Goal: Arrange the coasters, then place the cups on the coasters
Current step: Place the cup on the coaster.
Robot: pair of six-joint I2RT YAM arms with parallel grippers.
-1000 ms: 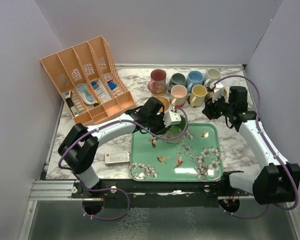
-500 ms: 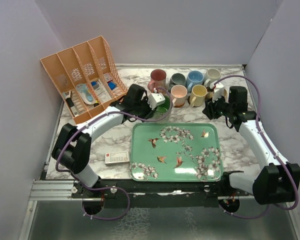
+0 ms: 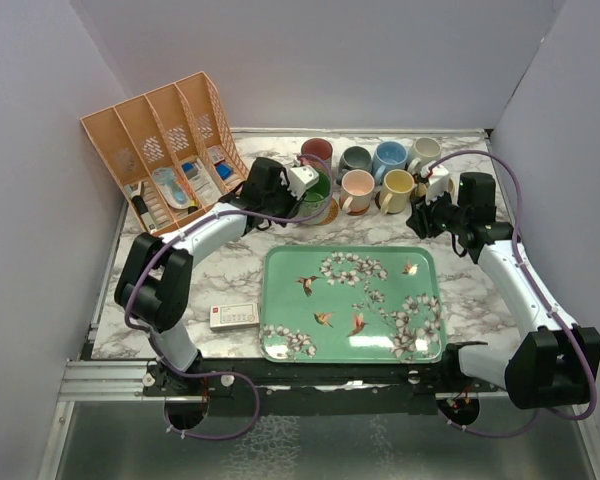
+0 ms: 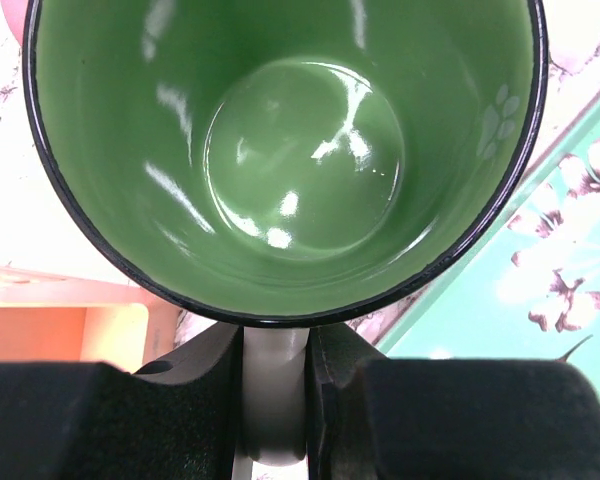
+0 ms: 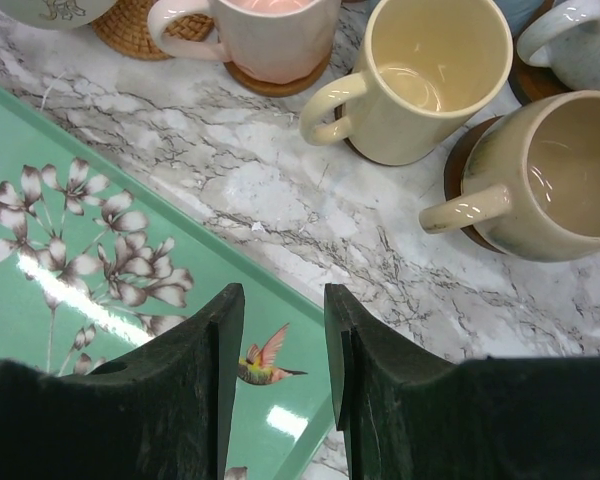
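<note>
My left gripper (image 4: 277, 345) is shut on the pale handle of the green cup (image 4: 280, 150), whose inside fills the left wrist view. From above, the green cup (image 3: 318, 192) sits at a woven coaster (image 3: 327, 212), left of the pink cup (image 3: 358, 187); whether it rests on the coaster I cannot tell. Dark red (image 3: 317, 152), grey (image 3: 355, 160), blue (image 3: 389, 157), cream (image 3: 423, 152) and yellow (image 3: 397, 187) cups stand on coasters nearby. My right gripper (image 5: 283, 310) hangs open and empty over the tray's far edge, near the yellow cup (image 5: 435, 75).
The green floral tray (image 3: 280, 300) lies at the front middle with nothing on it. An orange divided organizer (image 3: 170, 160) stands at the back left, close to my left arm. A small white box (image 3: 233, 316) lies left of the tray.
My left arm has carried the green cup from above the tray up and left to the woven coaster beside the pink cup. The right arm has not moved.
</note>
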